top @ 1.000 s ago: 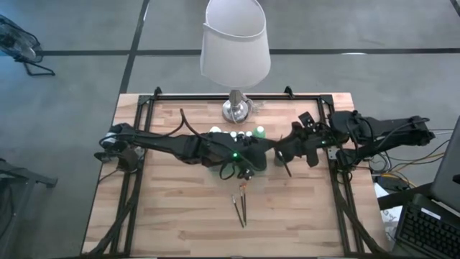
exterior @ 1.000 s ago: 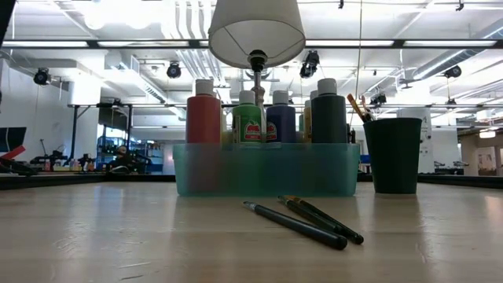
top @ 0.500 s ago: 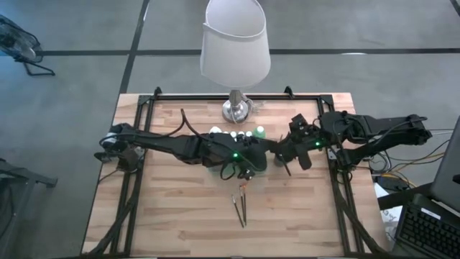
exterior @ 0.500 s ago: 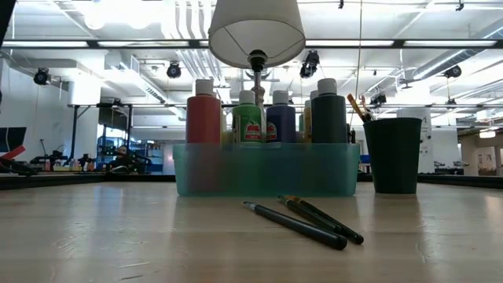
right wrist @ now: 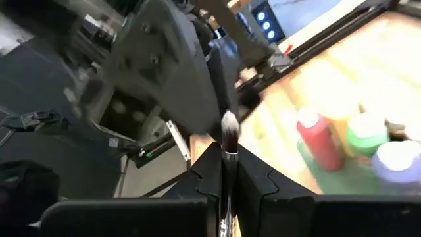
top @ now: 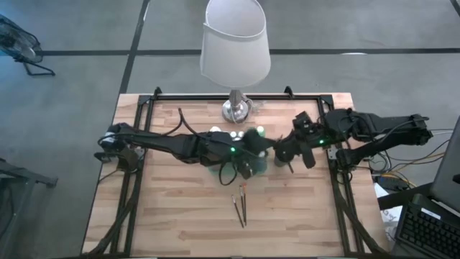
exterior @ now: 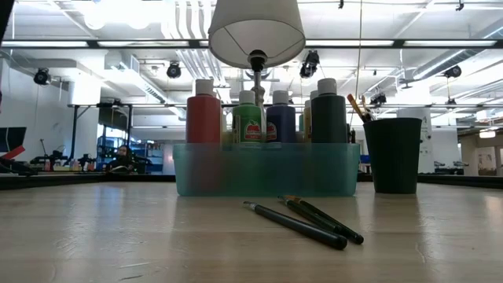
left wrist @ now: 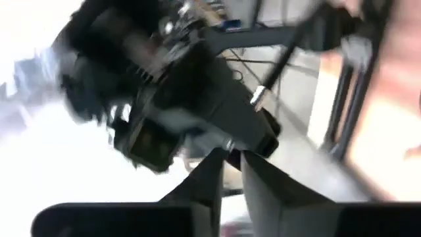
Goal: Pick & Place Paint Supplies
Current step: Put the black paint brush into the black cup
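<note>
Nearest me, at six o'clock, three paintbrushes [exterior: 302,218] lay on the table [top: 180,216], not yet stored. Behind them the paint bottles [exterior: 259,118] stood in the teal bin [exterior: 267,169]. At three o'clock, the right gripper [right wrist: 227,168] was closed on a brush [right wrist: 229,141] near the black cup [exterior: 393,155]; the left gripper [left wrist: 230,174] looked nearly closed, apparently empty.

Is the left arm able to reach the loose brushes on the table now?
Probably yes: the loose brushes lie in the open, just in front of the left tool, with nothing between them.
</note>
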{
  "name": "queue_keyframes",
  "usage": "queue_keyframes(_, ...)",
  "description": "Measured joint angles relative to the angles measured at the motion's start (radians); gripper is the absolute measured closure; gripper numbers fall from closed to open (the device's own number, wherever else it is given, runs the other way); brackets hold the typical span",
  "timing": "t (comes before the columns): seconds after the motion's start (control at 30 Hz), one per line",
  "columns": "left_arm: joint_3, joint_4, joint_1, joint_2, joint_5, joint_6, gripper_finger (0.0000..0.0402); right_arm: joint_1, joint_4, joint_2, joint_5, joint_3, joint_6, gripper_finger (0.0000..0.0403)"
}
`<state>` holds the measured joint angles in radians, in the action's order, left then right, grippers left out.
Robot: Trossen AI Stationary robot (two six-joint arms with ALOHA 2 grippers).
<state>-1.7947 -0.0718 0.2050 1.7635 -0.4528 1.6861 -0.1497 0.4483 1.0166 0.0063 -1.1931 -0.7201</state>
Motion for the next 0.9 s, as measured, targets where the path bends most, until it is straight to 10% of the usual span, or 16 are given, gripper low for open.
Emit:
queue_keyframes(0.2, 0.0, -0.083, -0.015, -0.103, -0.021, -0.714, 0.0304, 0.0, 0.164, -0.059, 0.115, -0.016, 0.029, 0.039)
queue_keyframes(0.4, 0.061, -0.254, -0.09, -0.192, 0.189, -1.291, 0.0302, -0.003, 0.201, -0.106, 0.284, 0.046, 0.105, 0.039)
queue_keyframes(0.9, 0.543, 0.171, -0.111, -0.399, 0.252, -1.667, 0.0321, -0.142, -0.339, -0.197, 0.783, 0.461, 0.373, 0.0391)
